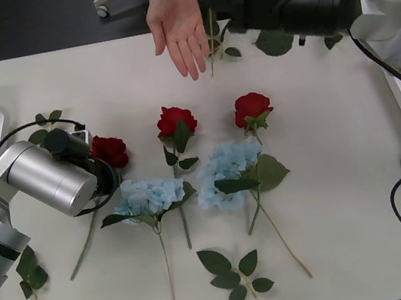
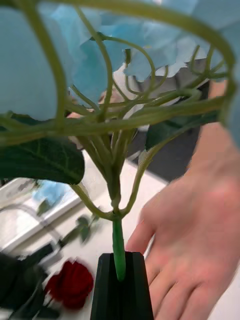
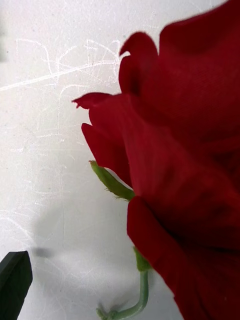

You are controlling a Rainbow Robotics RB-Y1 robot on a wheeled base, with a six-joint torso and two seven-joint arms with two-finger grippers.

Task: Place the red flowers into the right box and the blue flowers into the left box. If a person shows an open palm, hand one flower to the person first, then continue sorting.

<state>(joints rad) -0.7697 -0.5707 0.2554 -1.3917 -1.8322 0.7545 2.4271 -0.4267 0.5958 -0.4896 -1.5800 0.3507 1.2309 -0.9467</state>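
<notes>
Between the right gripper's [image 2: 120, 280] black fingers, pressed together, a blue hydrangea's [image 2: 100, 65] stem is pinched, just beside the person's open palm [image 1: 180, 26]. Low over the table, the left gripper [image 1: 99, 163] sits at a red rose [image 1: 110, 149]; its jaws are spread wide.

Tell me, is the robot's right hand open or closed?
Closed: the right hand pinches the green stem of a blue flower, its black fingers pressed together around it, beside a person's open palm.
</notes>
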